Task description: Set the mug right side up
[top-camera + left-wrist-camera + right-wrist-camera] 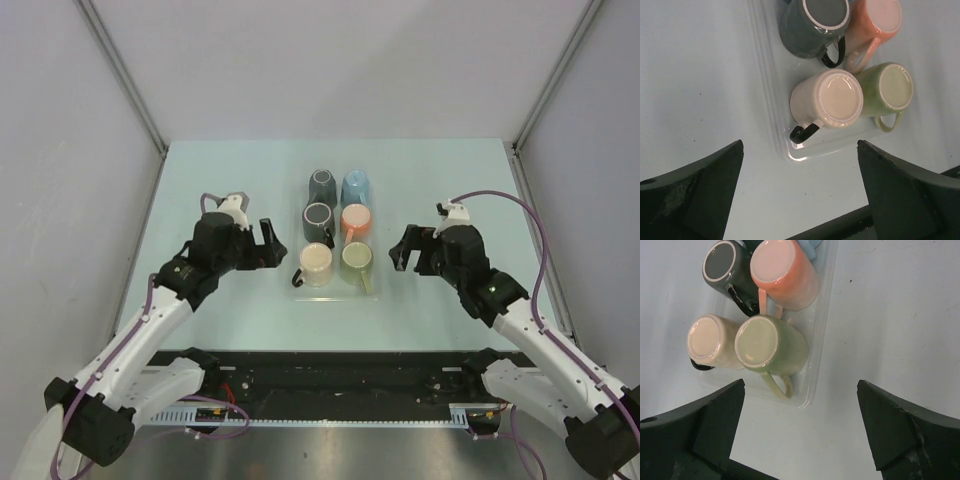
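While both arms hang over the table (220, 180), the left gripper (272, 245) and the right gripper (402, 248) stand with their jaws spread wide and nothing between them; they face each other from either side of a clear tray (822, 315), each near it but not touching it. Six mugs sit packed in that tray in two rows of three, close enough to touch their neighbours. Nearest the arms are the cream mug (832, 97) on the left and the green mug (770, 345) on the right; both rest on their rims with flat bottoms up. The cream mug's black handle points toward the near left corner of the tray; the green mug's handle points toward the near edge. Behind them stand the near grey mug (318, 218) and the orange mug (782, 272), also bottoms up; the grey one's black handle lies between it and the cream mug. At the far end are the far grey mug (322, 186), bottom up, and the blue mug (356, 186); how the blue one stands I cannot tell.
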You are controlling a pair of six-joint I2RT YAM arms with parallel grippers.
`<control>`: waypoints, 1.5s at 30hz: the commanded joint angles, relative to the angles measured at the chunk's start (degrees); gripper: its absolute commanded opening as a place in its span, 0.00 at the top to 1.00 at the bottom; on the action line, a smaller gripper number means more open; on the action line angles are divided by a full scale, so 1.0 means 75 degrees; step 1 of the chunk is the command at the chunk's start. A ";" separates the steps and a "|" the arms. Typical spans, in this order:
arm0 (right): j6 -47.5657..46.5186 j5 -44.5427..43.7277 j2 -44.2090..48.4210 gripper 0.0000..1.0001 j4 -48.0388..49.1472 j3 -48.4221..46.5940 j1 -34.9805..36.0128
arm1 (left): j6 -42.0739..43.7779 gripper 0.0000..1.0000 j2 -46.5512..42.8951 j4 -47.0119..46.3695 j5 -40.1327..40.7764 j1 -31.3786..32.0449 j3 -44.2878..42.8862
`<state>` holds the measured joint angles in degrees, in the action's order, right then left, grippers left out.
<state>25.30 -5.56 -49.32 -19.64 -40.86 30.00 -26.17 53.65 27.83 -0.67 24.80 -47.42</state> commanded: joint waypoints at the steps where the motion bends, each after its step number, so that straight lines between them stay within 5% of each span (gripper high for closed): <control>1: 0.0178 0.0259 0.0189 0.00 0.0121 -0.0318 0.0020 | 0.0873 0.00 -0.0274 -0.0452 -0.1404 0.0022 0.0310; 6: -0.0080 0.1794 0.0423 0.00 0.0708 -0.0341 -0.0027 | 0.1344 0.00 -0.0405 -0.1286 -0.2290 0.0022 0.0932; 9: -0.0069 0.2135 0.0400 0.00 0.0521 -0.0446 -0.0039 | 0.1928 0.09 -0.0064 -0.1355 -0.2991 0.0033 0.1130; 15: -0.0010 0.2441 0.0178 0.00 -0.0065 -0.0517 -0.0027 | 0.3182 0.13 -0.0252 -0.1076 -0.2372 0.0080 0.0863; 20: -0.0080 0.2535 0.0154 0.00 -0.0252 -0.0517 0.0008 | 0.3689 0.32 0.1587 -0.0617 -0.2665 0.0104 0.0113; 45: 0.0014 0.2465 -0.0022 0.00 -0.0721 -0.0564 0.0313 | 0.5036 0.36 0.3393 -0.1333 -0.2583 0.0432 -0.0392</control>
<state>25.30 12.49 -49.34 -24.71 -42.59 31.88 4.73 77.19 18.50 -18.28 27.00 -46.52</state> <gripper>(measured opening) 0.995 0.646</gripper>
